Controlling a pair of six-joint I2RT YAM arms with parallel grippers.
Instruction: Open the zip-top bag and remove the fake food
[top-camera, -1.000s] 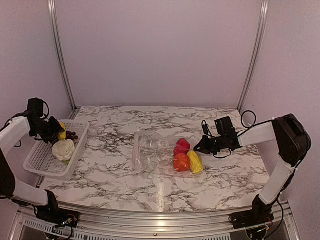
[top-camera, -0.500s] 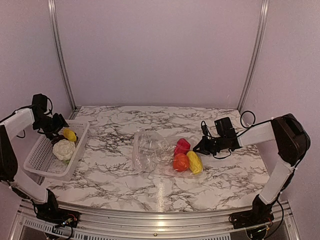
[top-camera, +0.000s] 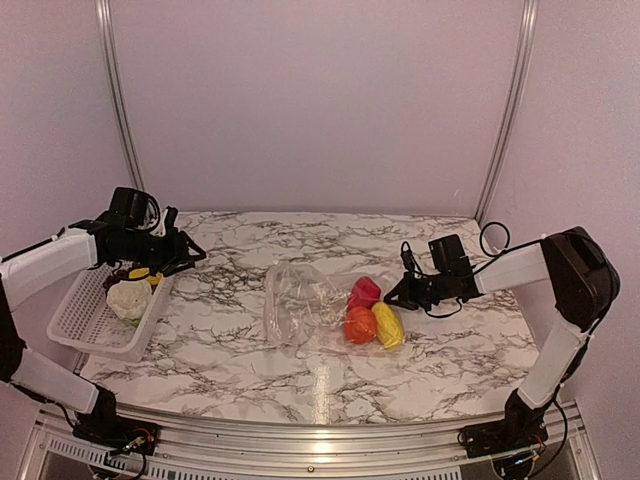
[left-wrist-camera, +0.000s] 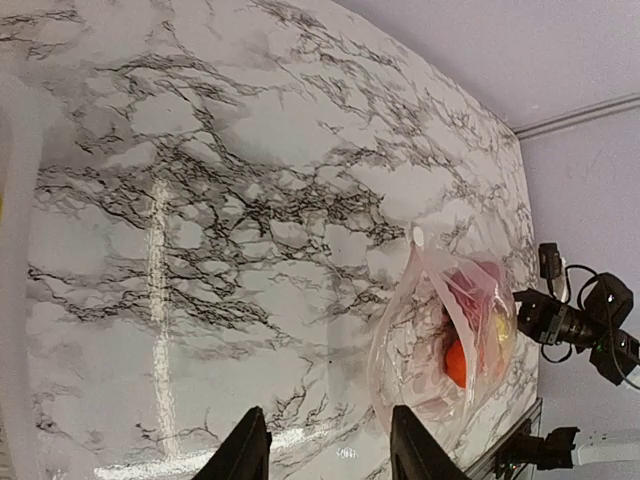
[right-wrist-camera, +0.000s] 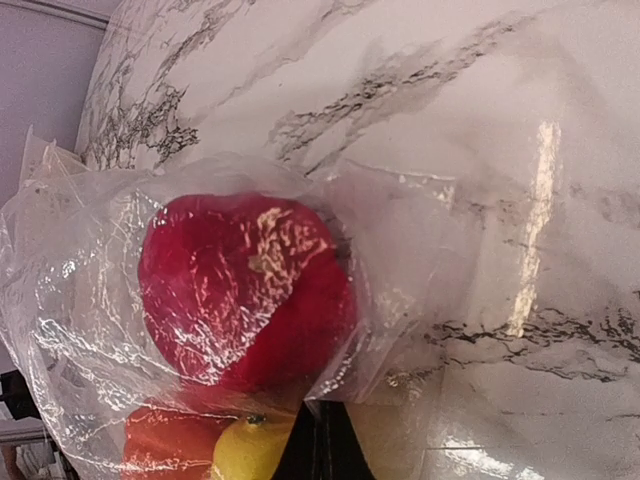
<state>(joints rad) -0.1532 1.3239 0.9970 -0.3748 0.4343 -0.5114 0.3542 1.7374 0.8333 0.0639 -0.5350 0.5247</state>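
Zip-top bag (top-camera: 300, 308): clear and crinkled, lying flat at the middle of the table (top-camera: 230, 360), long axis left to right. Fake food inside, bunched at the right end: red-pink piece (top-camera: 365, 291), orange round fruit (top-camera: 361, 325), yellow oblong (top-camera: 389, 325); the left half of the bag is puffed and empty. Right gripper (top-camera: 394, 295): jaws closed flat together, pinching the film at the bag's right edge, just beside the red-pink piece. Left gripper (top-camera: 186, 252): jaws partly apart with nothing between them, hanging over the far right corner of the white basket (top-camera: 85, 325), well apart from the bag and pointing toward it. Basket contents: cauliflower (top-camera: 127, 299), a second yellow piece (top-camera: 141, 273), and something dark under the arm, too hidden to name. Governing relation: the bag lies to the right of the left gripper, empty end nearer; the food sits at the far end of that reach, so the left arm would likely have to enter lengthwise while the right one anchors. Not made out: the zip strip, whether the mouth is open, and which end carries it; the right wrist view cuts off the orange fruit and yellow oblong at its lower edge
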